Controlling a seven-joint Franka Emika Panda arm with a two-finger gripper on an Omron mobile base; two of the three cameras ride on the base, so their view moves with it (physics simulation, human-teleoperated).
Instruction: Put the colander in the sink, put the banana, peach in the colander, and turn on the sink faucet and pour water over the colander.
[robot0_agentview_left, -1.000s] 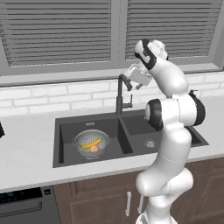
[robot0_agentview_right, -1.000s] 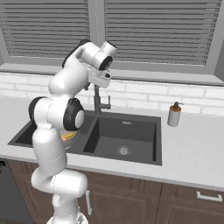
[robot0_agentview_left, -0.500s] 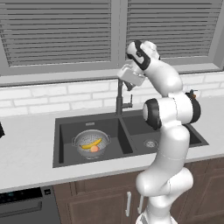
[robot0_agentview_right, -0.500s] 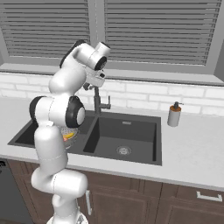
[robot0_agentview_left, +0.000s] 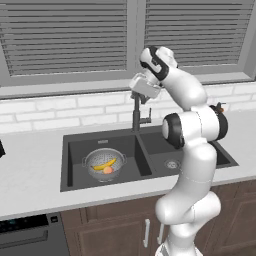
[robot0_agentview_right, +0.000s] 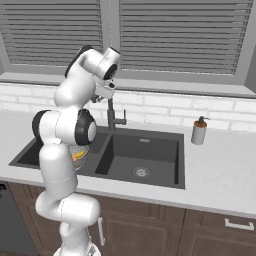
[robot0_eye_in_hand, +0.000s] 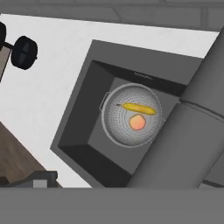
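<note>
Down and to the left of the gripper (robot0_agentview_left: 141, 96), the round silver mesh colander (robot0_agentview_left: 104, 165) sits in the left basin of the dark grey double-basin sink (robot0_agentview_left: 72, 150). Inside it lie the small curved yellow banana (robot0_agentview_left: 105, 163) and the small round orange-pink peach (robot0_agentview_left: 108, 170), touching or nearly so. From the hand view, both fruits rest well inside the colander's rim. The gripper hangs high at the top of the tall dark grey gooseneck faucet (robot0_agentview_left: 136, 114), its jaws spread wide and holding nothing. The faucet stands on the divider between the 2 basins, just below the gripper, its small side lever (robot0_agentview_left: 146, 119) lower still, on the right. I'd judge the faucet step comes next.
</note>
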